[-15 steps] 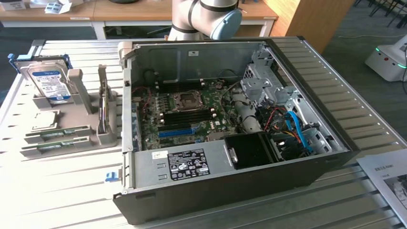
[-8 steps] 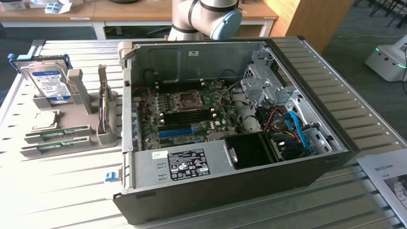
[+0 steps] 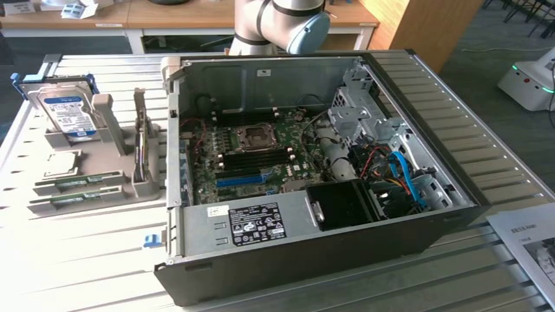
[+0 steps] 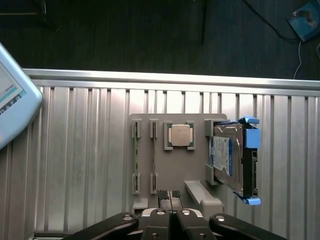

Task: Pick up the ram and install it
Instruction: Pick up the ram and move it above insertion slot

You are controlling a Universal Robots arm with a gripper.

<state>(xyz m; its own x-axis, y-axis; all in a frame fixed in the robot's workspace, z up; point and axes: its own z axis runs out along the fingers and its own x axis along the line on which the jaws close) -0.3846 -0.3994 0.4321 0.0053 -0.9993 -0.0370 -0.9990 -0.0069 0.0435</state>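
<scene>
Hovering gripper (image 4: 170,196), jaws together, ram (image 4: 135,156) near, untouched in holder (image 4: 196,167)

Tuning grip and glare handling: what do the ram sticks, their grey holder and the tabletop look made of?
Ram sticks: green circuit board, matte, with small dark parts. Holder: likely plastic; flat grey, matte, with moulded or printed ribs and clips. Tabletop: probably aluminium; ribbed slats with a brushed sheen and bright reflections.

Strong glare bleaches the slatted table (image 3: 78,260) white — inside the computer case (image 3: 260,84) it is dimmer, evenly lit.
</scene>
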